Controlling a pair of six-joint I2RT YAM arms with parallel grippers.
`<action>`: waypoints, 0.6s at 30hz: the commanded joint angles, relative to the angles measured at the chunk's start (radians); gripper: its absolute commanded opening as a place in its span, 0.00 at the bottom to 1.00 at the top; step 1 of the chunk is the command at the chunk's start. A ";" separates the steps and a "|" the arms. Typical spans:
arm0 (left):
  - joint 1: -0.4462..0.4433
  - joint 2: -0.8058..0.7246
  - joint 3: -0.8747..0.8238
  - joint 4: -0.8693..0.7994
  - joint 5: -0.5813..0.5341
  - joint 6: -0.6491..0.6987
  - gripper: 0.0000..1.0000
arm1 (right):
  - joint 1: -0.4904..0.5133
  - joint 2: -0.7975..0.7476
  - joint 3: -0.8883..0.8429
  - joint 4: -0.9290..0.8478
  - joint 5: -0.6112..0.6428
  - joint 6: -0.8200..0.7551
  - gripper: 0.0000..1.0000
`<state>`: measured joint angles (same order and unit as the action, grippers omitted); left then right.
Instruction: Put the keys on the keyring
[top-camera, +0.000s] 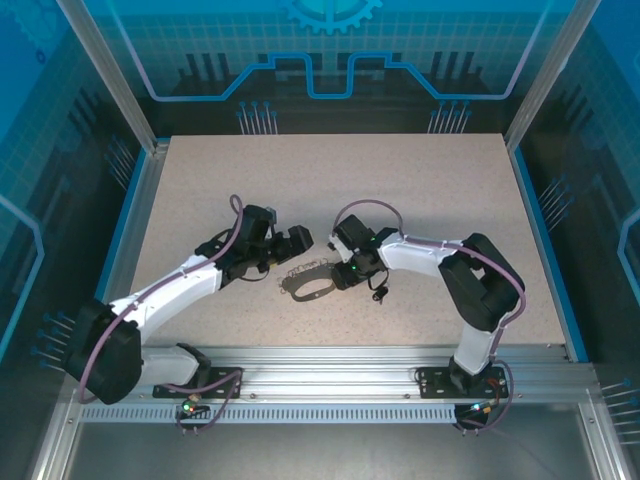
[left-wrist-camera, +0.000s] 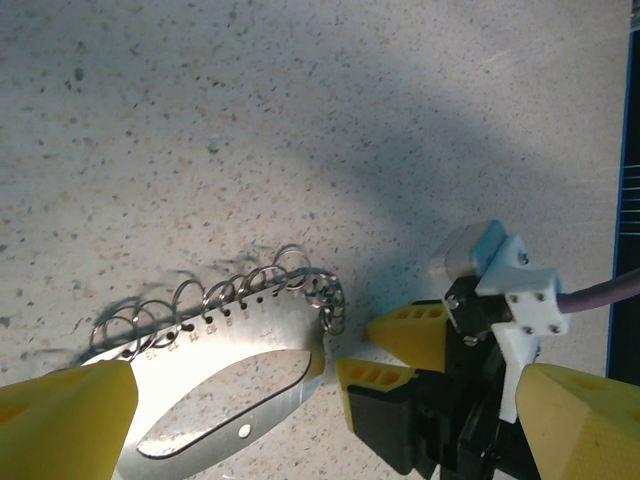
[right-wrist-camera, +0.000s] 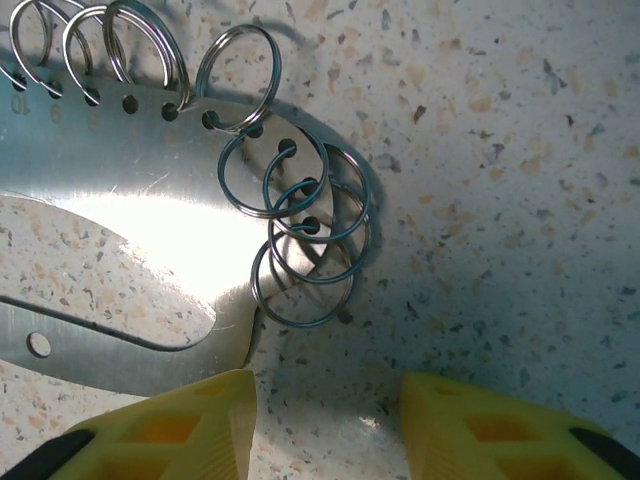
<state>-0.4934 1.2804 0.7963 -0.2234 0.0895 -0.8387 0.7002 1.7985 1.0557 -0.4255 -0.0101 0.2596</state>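
The keyring lies flat on the table, about midway between its left and right edges and closer to the near edge than the far one. From above it is small and partly covered by the right claw, so its outline is hard to trace there.

In the left wrist view the keyring runs off the lower frame edge, and one yellow finger hides its lower left end; that finger does not touch the metal. The left claw is released, its fingers spread wide with the keyring between them. The small silvery rings stand along the keyring's upper edge.

The right claw is also released, its yellow fingers apart over bare table just beside the keyring's ringed end, with nothing between them. Their bases are cut off by the frame.

The keys show only as a tiny dark cluster just beside the right wrist, apart from the keyring; their details cannot be made out.
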 joint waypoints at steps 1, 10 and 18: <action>0.006 -0.023 -0.020 0.002 -0.019 -0.025 0.99 | 0.012 0.046 0.045 0.003 0.008 -0.031 0.42; 0.006 -0.021 -0.025 0.014 -0.018 -0.036 0.99 | 0.010 0.067 0.105 -0.015 0.010 -0.056 0.40; 0.006 -0.026 -0.037 0.025 -0.013 -0.048 0.99 | 0.006 0.062 0.129 -0.016 0.001 -0.054 0.40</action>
<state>-0.4934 1.2797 0.7818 -0.2115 0.0822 -0.8665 0.7002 1.8408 1.1553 -0.4500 -0.0067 0.2188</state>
